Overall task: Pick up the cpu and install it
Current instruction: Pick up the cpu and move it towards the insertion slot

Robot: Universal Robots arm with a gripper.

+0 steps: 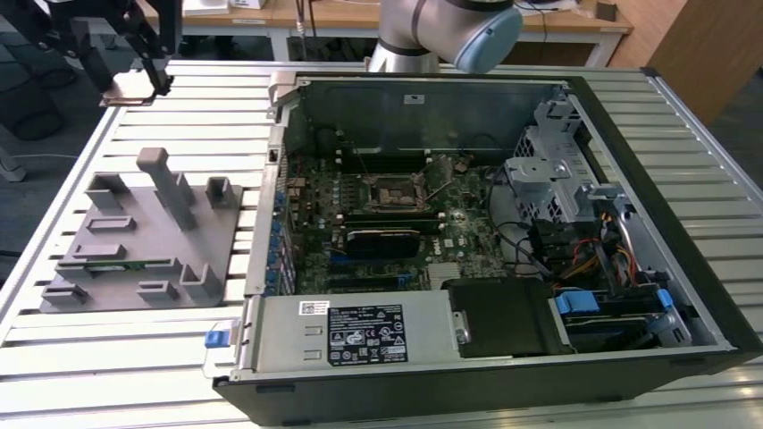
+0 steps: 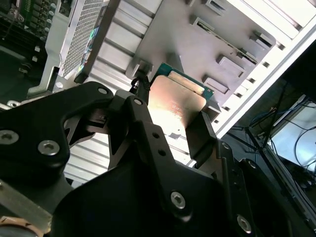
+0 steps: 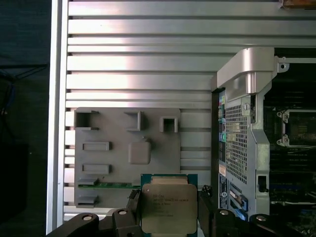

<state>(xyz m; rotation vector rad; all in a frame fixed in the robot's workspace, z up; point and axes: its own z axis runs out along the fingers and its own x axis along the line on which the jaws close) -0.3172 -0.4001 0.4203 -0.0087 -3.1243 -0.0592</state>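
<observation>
My gripper point(image 3: 169, 213) is shut on the cpu point(image 3: 169, 207), a flat square chip with a silvery top plate and a green rim, held by two opposite edges between the black fingers point(image 3: 132, 201). In the second wrist view the cpu point(image 2: 175, 103) sits in the gripper point(image 2: 170, 118) above the slatted table. In the exterior view the gripper point(image 1: 134, 79) hangs high over the table's far corner on the exterior view's left, with the cpu point(image 1: 124, 92) in it. The motherboard socket point(image 1: 392, 195) lies open inside the computer case, well away from the gripper. In the first wrist view the socket point(image 3: 300, 129) is off to one side.
A grey fixture plate point(image 1: 143, 234) with upright blocks lies on the slatted table point(image 1: 131, 357), beside the open computer case point(image 1: 477, 223). A green memory stick point(image 1: 125, 263) rests in the plate. The case wall point(image 3: 244, 123) stands between plate and motherboard.
</observation>
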